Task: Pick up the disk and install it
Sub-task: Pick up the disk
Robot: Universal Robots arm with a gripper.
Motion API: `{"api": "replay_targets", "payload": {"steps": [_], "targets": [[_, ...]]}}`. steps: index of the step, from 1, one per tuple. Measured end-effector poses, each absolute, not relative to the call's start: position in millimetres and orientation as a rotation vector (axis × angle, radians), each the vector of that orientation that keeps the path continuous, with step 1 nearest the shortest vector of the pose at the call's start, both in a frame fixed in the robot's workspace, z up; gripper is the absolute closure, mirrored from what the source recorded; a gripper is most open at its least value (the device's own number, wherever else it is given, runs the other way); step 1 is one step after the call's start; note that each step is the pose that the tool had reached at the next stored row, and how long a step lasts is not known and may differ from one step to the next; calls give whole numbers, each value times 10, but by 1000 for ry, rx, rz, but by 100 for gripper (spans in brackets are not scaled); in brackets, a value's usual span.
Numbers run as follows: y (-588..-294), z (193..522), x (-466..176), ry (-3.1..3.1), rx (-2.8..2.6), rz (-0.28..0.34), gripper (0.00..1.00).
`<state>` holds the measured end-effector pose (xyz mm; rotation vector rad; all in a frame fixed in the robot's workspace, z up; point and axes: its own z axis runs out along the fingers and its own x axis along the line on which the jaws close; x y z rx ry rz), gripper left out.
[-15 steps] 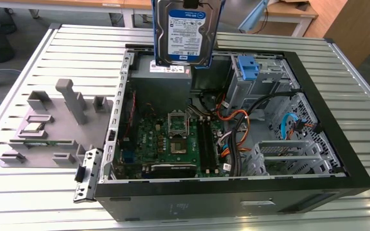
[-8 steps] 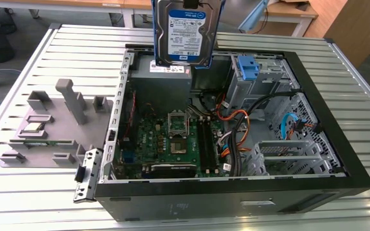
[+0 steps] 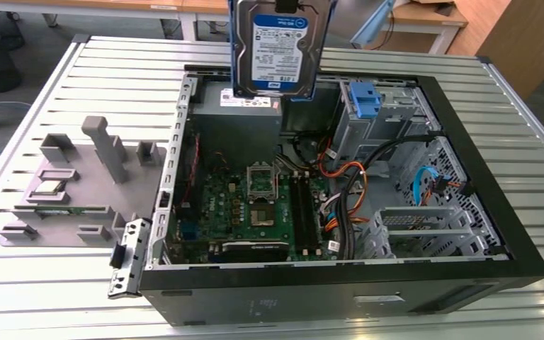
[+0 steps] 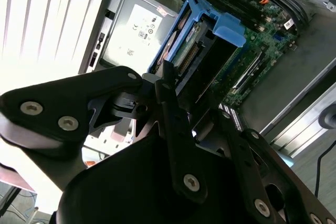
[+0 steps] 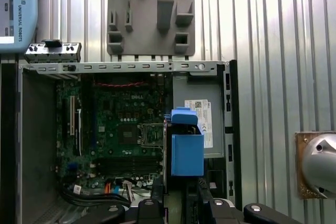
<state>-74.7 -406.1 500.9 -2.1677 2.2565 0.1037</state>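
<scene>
The disk [image 3: 275, 53], silver with a blue-and-white label and a blue bracket along its edges, hangs upright in the air above the back of the open computer case [image 3: 348, 283]. My gripper [image 3: 287, 4] is shut on its top edge. In the second wrist view the black fingers [image 4: 169, 85] clamp the disk [image 4: 202, 51] edge-on, with the grey power supply [image 4: 139, 30] and the motherboard [image 4: 247, 3] below it. In the first wrist view the disk's blue bracket [image 5: 187, 153] sticks out from my gripper [image 5: 181, 203] over the power supply [image 5: 202, 124].
A bare blue bracket [image 3: 365, 99] sits in the drive cage at the case's far side toward the exterior view's right. Orange and black cables [image 3: 348, 184] cross the case. A grey fixture tray [image 3: 74, 184] with small parts lies on the slatted table [image 3: 111, 64] beside the case.
</scene>
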Motion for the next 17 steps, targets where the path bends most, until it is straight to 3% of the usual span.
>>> {"api": "replay_targets", "payload": {"steps": [17], "targets": [[-4178,5008,-593,2257,-2168,104,65]]}}
